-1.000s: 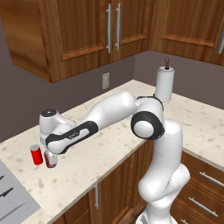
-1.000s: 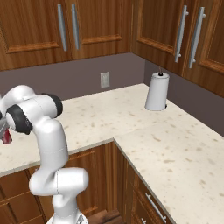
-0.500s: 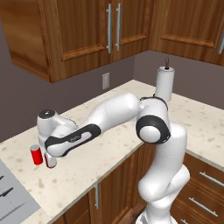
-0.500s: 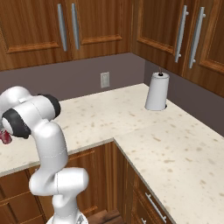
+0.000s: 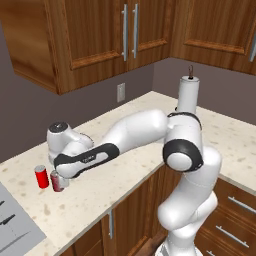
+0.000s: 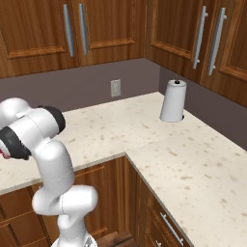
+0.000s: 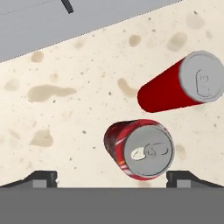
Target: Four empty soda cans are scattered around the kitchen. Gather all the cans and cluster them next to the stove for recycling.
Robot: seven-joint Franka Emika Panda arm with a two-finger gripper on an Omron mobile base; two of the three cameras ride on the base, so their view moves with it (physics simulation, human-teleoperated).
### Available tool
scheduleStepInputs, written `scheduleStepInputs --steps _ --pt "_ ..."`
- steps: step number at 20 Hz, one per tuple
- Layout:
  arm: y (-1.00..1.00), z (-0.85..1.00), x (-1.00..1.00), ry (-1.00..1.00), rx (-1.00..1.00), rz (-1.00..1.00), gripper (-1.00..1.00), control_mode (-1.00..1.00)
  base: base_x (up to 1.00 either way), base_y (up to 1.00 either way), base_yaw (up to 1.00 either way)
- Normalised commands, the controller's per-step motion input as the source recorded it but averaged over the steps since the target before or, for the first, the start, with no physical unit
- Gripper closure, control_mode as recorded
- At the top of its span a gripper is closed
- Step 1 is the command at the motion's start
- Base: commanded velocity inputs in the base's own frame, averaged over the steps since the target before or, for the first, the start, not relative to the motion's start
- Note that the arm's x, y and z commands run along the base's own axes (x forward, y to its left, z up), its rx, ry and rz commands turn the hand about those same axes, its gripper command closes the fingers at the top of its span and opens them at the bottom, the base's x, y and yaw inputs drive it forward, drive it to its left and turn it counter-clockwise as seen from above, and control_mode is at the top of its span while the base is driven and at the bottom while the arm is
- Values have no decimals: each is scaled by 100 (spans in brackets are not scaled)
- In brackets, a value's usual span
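Two red soda cans (image 7: pixel 146 149) stand upright and slightly apart on the speckled counter (image 7: pixel 78 113), near the stove (image 5: pixel 15 235). The pincer (image 7: pixel 111 178) hangs above the nearer can with its jaws spread wide, a fingertip (image 7: pixel 41 178) on either side, gripping nothing

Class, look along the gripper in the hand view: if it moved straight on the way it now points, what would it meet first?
Most likely the nearer red can, standing upright between the open gripper tips. Just past it comes the speckled counter. The second red can lies off to one side, probably outside that line.
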Motion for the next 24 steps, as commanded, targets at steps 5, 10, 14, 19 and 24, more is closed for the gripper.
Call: scheduleStepInputs --steps 5,10,14,19,24 --pt "-26 13 6 -1 0 -4 -100 -100 0 0 0" --pt "-28 23 -1 -1 1 -5 -100 -100 0 0 0" --pt "-38 14 -14 0 1 -12 -100 -100 0 0 0" --pt "-37 0 -14 0 2 -6 -100 -100 0 0 0" --pt "-32 0 -1 0 4 0 -100 -100 0 0 0"
